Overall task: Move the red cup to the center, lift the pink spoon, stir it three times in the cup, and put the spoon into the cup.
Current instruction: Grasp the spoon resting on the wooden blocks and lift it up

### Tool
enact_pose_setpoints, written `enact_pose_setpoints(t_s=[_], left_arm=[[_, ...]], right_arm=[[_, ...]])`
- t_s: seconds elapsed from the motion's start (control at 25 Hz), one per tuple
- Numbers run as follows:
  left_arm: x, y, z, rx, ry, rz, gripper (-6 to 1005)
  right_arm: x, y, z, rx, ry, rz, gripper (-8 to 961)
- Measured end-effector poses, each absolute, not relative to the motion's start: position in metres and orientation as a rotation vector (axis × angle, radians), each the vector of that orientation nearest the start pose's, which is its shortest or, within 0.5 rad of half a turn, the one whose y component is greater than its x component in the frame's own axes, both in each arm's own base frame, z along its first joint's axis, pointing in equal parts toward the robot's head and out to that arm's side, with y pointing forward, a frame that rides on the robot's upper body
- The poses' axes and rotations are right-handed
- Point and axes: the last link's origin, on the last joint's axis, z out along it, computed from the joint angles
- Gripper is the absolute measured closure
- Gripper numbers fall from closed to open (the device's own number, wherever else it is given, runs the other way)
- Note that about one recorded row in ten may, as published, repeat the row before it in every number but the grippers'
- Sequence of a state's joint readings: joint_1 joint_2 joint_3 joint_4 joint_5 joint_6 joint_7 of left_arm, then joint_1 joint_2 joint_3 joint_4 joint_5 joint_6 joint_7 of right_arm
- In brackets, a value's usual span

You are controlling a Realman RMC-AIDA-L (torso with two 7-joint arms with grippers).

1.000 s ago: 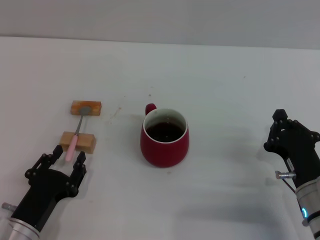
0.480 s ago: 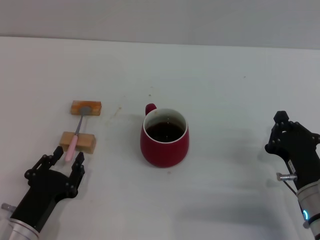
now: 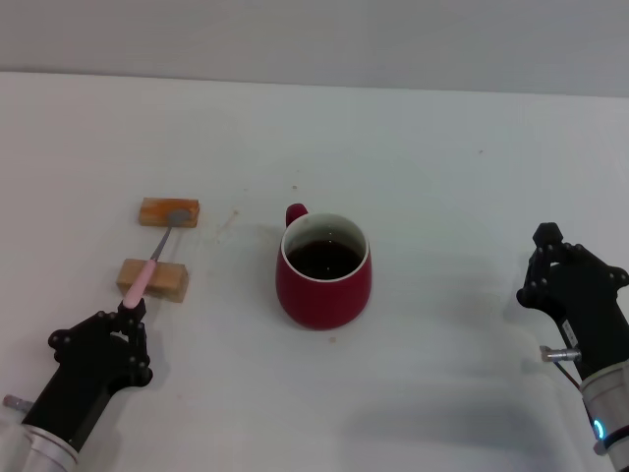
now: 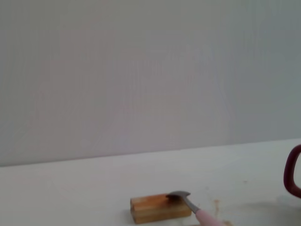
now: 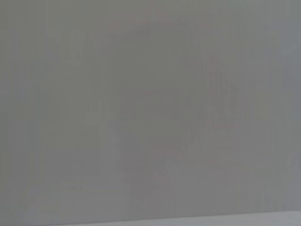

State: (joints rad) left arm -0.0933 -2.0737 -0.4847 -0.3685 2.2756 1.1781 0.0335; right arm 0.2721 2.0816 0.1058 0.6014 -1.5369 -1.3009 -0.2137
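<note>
The red cup (image 3: 324, 270) stands upright at the middle of the table, holding dark liquid, its handle pointing away from me; a sliver of it shows in the left wrist view (image 4: 292, 172). The pink spoon (image 3: 147, 273) lies across two tan wooden blocks, its grey bowl on the far block; it also shows in the left wrist view (image 4: 196, 212). My left gripper (image 3: 130, 315) is at the near end of the pink handle, closing on it. My right gripper (image 3: 547, 236) is shut and empty, well to the right of the cup.
The far wooden block (image 3: 169, 211) and the near wooden block (image 3: 154, 279) sit left of the cup on the white table (image 3: 442, 177). The right wrist view shows only a grey wall.
My left gripper moved forward onto the spoon's handle end and its fingers partly closed around it. The right arm drew back slightly. The cup stayed put.
</note>
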Motion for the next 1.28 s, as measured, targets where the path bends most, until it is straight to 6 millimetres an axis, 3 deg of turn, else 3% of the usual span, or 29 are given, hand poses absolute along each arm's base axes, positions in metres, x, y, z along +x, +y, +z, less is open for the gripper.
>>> enact_pose_setpoints(t_s=[0.28, 1.28], left_arm=[[-0.3378, 0.2054, -0.0796, -1.842, -0.563, -0.608, 993], [-0.3473, 0.2000, -0.0818, -1.862, -0.591, -0.560, 980]], right_arm=[[0.2932, 0.2372, -0.0922, -1.609, 0.717, 0.713, 954], [0.2923, 0.2359, -0.0950, -1.616, 0.733, 0.713, 954]])
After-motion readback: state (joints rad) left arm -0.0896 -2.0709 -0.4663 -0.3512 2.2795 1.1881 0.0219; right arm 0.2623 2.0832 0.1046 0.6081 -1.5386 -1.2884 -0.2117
